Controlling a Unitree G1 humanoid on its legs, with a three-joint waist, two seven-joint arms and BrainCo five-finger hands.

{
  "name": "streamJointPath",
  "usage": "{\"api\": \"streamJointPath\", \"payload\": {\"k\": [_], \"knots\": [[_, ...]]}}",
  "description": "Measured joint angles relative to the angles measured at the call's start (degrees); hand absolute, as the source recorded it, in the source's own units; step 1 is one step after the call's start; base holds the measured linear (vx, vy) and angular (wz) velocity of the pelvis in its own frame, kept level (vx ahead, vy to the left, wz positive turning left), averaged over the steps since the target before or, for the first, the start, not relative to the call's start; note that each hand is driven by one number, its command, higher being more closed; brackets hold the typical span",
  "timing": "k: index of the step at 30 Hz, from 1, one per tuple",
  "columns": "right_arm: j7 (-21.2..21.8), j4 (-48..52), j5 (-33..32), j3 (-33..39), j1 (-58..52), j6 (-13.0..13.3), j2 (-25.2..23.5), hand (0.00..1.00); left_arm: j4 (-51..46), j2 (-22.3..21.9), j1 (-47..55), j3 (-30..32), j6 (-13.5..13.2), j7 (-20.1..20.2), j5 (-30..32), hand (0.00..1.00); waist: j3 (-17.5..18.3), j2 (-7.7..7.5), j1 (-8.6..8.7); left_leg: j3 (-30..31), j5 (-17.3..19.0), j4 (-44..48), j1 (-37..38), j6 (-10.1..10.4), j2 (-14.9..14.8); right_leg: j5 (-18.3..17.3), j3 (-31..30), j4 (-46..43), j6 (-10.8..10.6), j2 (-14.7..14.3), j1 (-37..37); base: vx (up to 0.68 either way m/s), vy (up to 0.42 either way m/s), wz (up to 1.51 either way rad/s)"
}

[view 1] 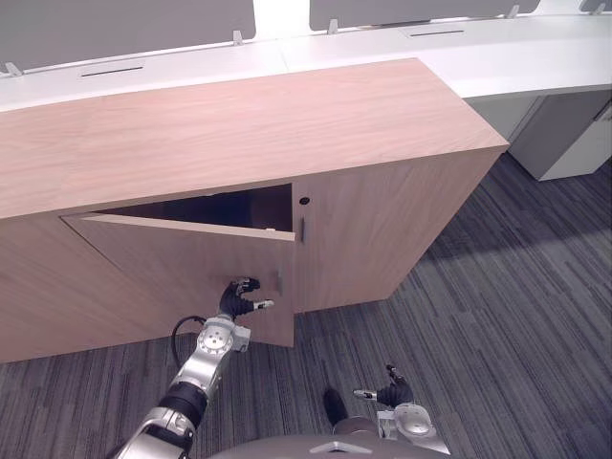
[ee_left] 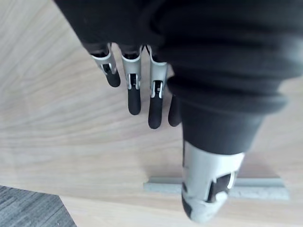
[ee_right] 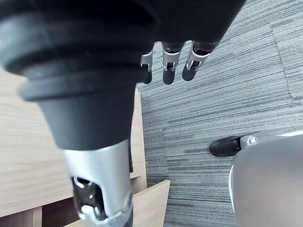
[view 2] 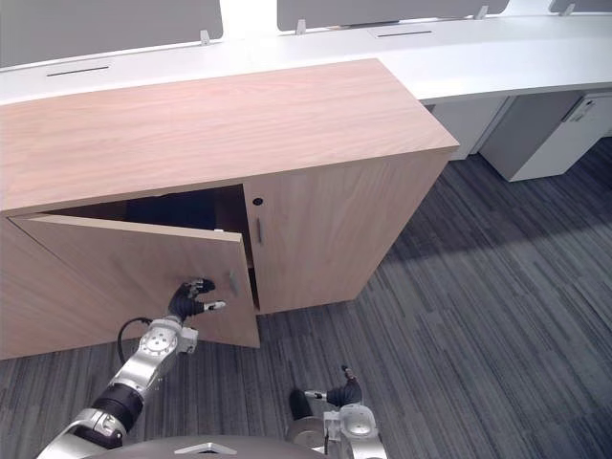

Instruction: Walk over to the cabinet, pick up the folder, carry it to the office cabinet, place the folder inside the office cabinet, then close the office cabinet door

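Door (view 1: 172,277): ajar, its free edge swung out from the office cabinet (view 1: 382,220).
Left hand (view 1: 237,298): fingers (ee_left: 134,99) released and straight, at the door's face just beside its handle (ee_left: 163,185).
Right hand (view 1: 392,392): low over the carpet (view 1: 516,316) — fingers slack, holding nothing.
Folder: cannot tell — the cabinet's inside is dark.

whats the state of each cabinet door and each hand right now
left cabinet door: partly open, swung outward
right cabinet door: shut
left hand: open, fingers straight at the open door's outer face, beside its handle
right hand: open, relaxed, holding nothing, low over the carpet
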State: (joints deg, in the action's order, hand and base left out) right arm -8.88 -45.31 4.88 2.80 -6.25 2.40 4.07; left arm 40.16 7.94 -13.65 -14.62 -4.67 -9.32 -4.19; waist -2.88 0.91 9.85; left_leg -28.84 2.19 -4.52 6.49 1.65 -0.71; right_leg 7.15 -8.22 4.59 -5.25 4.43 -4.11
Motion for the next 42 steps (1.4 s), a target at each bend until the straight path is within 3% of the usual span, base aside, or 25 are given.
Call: {"api": "streamJointPath", "payload": {"k": [5, 9, 10, 12, 15, 18, 24, 28, 42], "knots": [[-0.06, -0.03, -0.05, 0.88, -0.29, -0.01, 0.58, 0.00, 0.46, -0.19, -1.75, -0.16, 0.01, -0.44, -0.04, 0.00, 0.04, 0.06, 0.89, 2.47, -0.45, 0.00, -0.59, -0.20, -0.15, -0.63, 2.75, -0.01, 0.23, 0.30, 0.70, -0.03, -0.033, 0.27], [-0.15, -0.90, -0.21, 1.94, -0.66, -0.12, 0.98, 0.00, -1.65, -0.31, 0.12, -0.15, -0.10, -0.34, -0.23, 0.00, -0.05, -0.19, 0.43, 4.38, -0.11, 1.79, -1.55, 0.07, -0.45, -0.90, 4.07, -0.02, 0.25, 0.24, 1.48, -0.01, -0.039, 0.20], [-0.22, -1.06, -0.45, 1.99, -0.72, -0.13, 0.96, 0.00, -2.26, -0.33, 0.77, -0.11, -0.22, -0.30, -0.33, 0.00, -0.19, -0.43, 0.22, 5.36, 0.17, 2.80, -2.02, -0.08, -0.50, -0.90, 4.15, -0.02, 0.25, 0.30, 1.56, -0.02, -0.055, 0.16], [-0.43, -2.78, -1.01, 2.30, -0.30, -0.13, 1.07, 0.00, -3.98, -0.45, 4.45, 0.06, -0.58, -0.15, -1.09, 0.00, -0.56, -1.01, -0.92, 13.17, 1.11, 6.05, -3.74, 0.10, -0.80, -0.88, 4.16, -0.02, 0.28, 0.35, 1.64, -0.03, -0.077, 0.09], [-0.56, -4.25, -1.19, 3.15, 0.00, -0.22, 1.10, 0.00, -3.41, -1.22, 9.12, 1.29, -0.50, 1.19, -1.83, 0.00, -0.75, -1.23, -2.23, 17.36, 2.82, 9.20, -5.38, 0.44, -0.98, -0.62, 4.11, -0.01, 0.30, 0.28, 1.70, -0.06, -0.049, 0.08], [-0.57, -5.43, -1.22, 3.69, 0.43, -0.32, 0.98, 0.00, -1.82, -1.19, 13.81, 3.55, -0.37, 2.58, -1.15, 0.00, -1.03, -1.73, -3.60, 16.90, 4.06, 9.57, -4.99, 1.10, -0.93, -0.37, 2.85, 0.14, 0.20, 0.29, 1.72, -0.09, -0.009, -0.15], [-0.47, -7.25, -1.20, 4.33, 0.97, -0.35, 1.10, 0.00, 9.86, -1.17, 17.33, 9.11, 0.95, 3.78, 1.67, 0.00, -0.89, -1.87, -3.85, 16.30, 4.86, 8.72, -4.02, 1.32, -0.53, -0.68, 0.60, 0.39, 0.08, 0.19, 0.96, -0.08, -0.012, -0.24], [-0.35, -10.18, -1.98, 4.65, 0.95, -0.67, 1.25, 0.00, 17.14, -1.14, 17.86, 12.60, 1.24, 3.80, 3.39, 0.00, -0.25, -2.34, -5.24, 16.31, 4.84, 8.34, -3.25, 1.30, -0.51, -0.52, -0.53, 0.28, 0.33, -0.50, 1.03, 0.03, -0.016, -0.15], [0.19, -14.36, -2.77, 5.85, 2.55, -1.44, 1.28, 0.00, 21.41, -1.24, 18.94, 20.68, 1.76, 3.76, 6.61, 0.00, 0.42, -3.24, -7.29, 18.11, 5.09, 8.52, -1.35, -0.34, 0.44, -0.84, 1.35, 0.06, 0.36, 0.37, 3.12, -0.01, -0.008, 0.03]]}}
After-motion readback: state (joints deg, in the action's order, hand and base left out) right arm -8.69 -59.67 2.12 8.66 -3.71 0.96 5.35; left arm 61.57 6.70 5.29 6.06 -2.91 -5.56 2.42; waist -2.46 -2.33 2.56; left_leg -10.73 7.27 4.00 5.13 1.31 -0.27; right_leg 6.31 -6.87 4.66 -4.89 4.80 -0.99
